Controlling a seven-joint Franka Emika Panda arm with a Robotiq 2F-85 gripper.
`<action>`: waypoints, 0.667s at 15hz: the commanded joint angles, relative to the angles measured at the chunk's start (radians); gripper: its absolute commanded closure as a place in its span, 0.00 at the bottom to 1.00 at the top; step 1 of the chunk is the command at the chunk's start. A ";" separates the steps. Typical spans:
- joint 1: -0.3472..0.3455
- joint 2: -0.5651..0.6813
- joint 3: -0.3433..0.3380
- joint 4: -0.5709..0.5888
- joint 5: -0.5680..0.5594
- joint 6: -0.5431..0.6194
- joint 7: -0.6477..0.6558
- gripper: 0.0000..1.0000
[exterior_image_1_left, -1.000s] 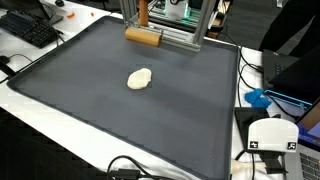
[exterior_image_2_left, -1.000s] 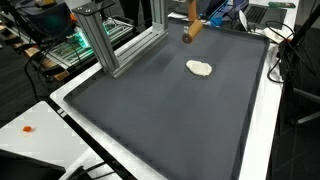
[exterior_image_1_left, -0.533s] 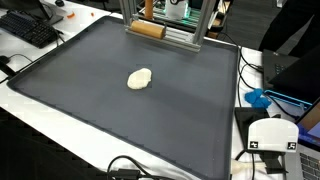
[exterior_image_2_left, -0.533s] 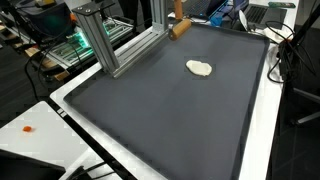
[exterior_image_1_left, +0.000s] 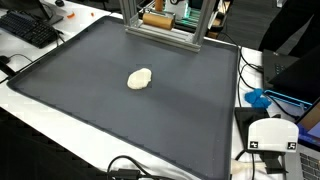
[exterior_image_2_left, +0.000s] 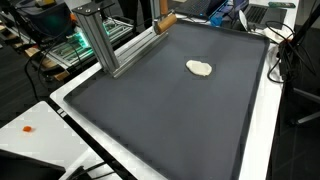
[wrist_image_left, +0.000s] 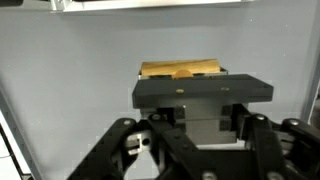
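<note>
Claw: the claw (wrist_image_left: 203, 93) is pinched on the upright handle of a wooden roller (wrist_image_left: 181, 70); in the wrist view the dark pads sit square across it and only its tan top edge shows beyond them.
Grip, judged: the fingers pinch the upright handle and the roller hangs roughly level below them, which would keep the piece from tipping.
Roller, position: in both exterior views it hangs in the air at the far edge of the work area, touching nothing below it (exterior_image_1_left: 155, 19) (exterior_image_2_left: 165, 21).
Roller vs frame: it sits just beside the aluminium frame (exterior_image_1_left: 197, 25), seen between the uprights and above the low rail. Whether it is in front of that rail or behind it, I cannot tell.
Arm: almost wholly out of both exterior views; only the held piece is plain there.
Surface: a black mat (exterior_image_1_left: 90, 110) with a raised rim covers the table; the wrist view shows only its plain grey stretch below the claw.
Lump: a pale lump (exterior_image_1_left: 140, 78), dough-like, lies flat near the mat's middle, well apart from the roller and untouched.
Edges: a keyboard (exterior_image_1_left: 30, 28) lies off one corner of the mat; a white box (exterior_image_1_left: 272, 135) with black markers stands past the opposite rim, with cables near it.
</note>
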 joint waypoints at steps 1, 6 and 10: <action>0.013 -0.080 0.005 -0.025 0.045 -0.078 0.027 0.65; 0.028 -0.127 0.017 -0.022 0.099 -0.161 0.057 0.65; 0.037 -0.159 0.035 -0.038 0.115 -0.152 0.060 0.65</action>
